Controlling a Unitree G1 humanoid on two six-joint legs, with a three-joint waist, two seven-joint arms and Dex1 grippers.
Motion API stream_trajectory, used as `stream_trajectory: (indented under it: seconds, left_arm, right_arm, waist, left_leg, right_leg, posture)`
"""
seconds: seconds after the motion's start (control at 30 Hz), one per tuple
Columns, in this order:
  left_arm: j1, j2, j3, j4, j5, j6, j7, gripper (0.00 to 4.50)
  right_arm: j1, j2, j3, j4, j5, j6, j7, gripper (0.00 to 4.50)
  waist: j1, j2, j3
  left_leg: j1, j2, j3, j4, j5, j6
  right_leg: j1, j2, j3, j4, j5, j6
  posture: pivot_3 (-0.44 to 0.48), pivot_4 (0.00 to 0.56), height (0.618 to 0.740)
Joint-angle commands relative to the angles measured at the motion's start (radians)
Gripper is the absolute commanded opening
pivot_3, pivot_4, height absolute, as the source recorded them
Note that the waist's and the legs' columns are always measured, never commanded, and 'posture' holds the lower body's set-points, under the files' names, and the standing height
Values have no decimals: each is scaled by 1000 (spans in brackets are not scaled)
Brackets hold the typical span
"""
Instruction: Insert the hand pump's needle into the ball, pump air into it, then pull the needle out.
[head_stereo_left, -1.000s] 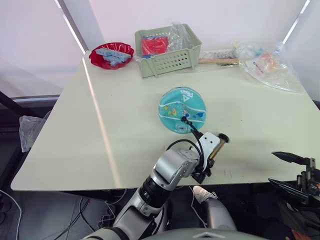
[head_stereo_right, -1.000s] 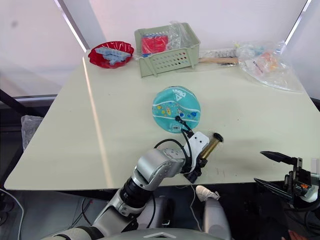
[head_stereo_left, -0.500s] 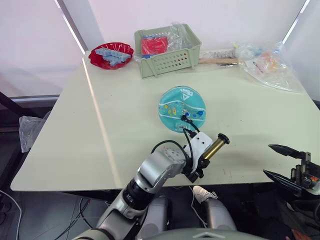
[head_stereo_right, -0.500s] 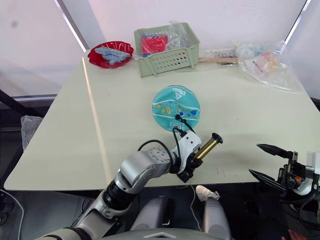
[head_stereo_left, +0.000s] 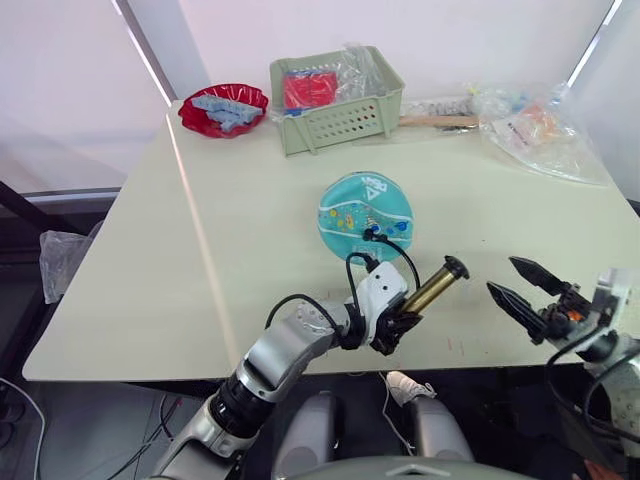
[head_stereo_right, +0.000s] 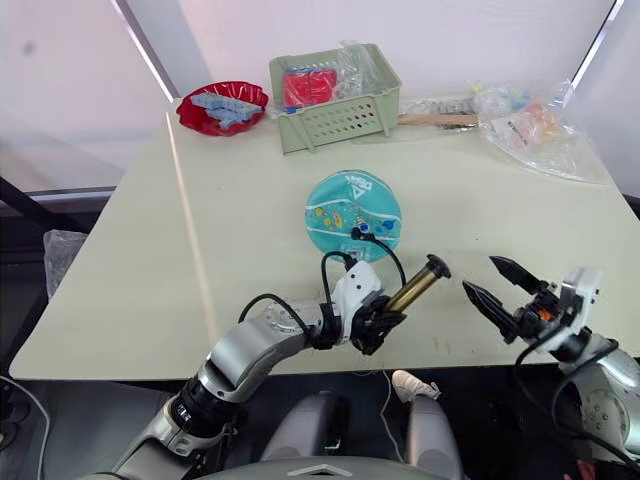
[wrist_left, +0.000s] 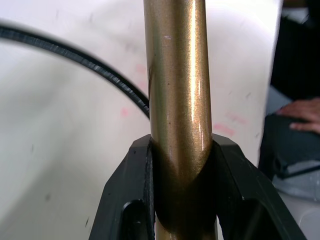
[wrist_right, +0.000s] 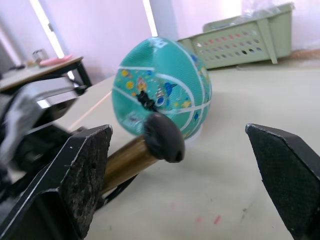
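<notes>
A pale desk (head_stereo_left: 250, 230) sits by bright windows. The left end effector (head_stereo_left: 392, 325) clamps the hand pump (head_stereo_left: 432, 288), angled up-right; the right end effector (head_stereo_left: 515, 285) gapes apart.

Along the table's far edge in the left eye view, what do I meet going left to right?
Red dish → green basket → wooden-handled tool → clear plastic bag.

From the head we look forward and down. Our left wrist view sits close on the hand pump (wrist_left: 176, 110) between its jaws; our right wrist view faces the same pump beyond its spread jaws.
</notes>
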Motion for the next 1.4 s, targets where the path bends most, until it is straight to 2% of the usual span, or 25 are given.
stream_trajectory:
  seconds: [0.03, 0.23, 0.53, 1.0, 1.4]
  left_arm:
    - [10, -7, 24, -2, 5, -99, -36, 980]
    - [28, -12, 29, 21, 16, -151, -57, 980]
    - [41, -33, 46, 40, 32, -168, -47, 980]
    - [54, -49, 40, 55, 60, -176, -50, 980]
    - [53, -49, 35, 63, 78, -198, -66, 980]
  right_arm:
    - [-37, 25, 14, -85, 81, 110, -132, 4500]
    - [-94, 53, 20, -108, 301, 353, -312, 4500]
    - [-168, 112, 11, -93, 491, 470, -480, 4500]
    - [-194, 79, 18, -95, 594, 532, -491, 4500]
    - [-199, 82, 50, -74, 531, 524, -490, 4500]
  waist:
    - [0, 0, 0]
    - [-1, 0, 0]
    - [-3, 0, 0]
    - [-3, 0, 0]
    - [-3, 0, 0]
  left_leg:
    - [0, 0, 0, 0, 0, 0]
    - [-2, 0, 0, 0, 0, 0]
    - [-3, 0, -1, 0, 0, 1]
    - [-4, 0, -2, 1, 0, 1]
    - [-4, 0, -2, 1, 0, 1]
  right_leg:
    - [0, 0, 0, 0, 0, 0]
    - [-1, 5, -1, 0, 0, 0]
    - [-2, 7, -2, 0, 0, 0]
    - [-2, 9, -2, 0, 0, 1]
    - [-2, 9, -2, 0, 0, 1]
  posture:
    - [0, 150, 737]
    - [0, 150, 737]
    - [0, 150, 737]
    - [0, 150, 737]
    - [0, 150, 737]
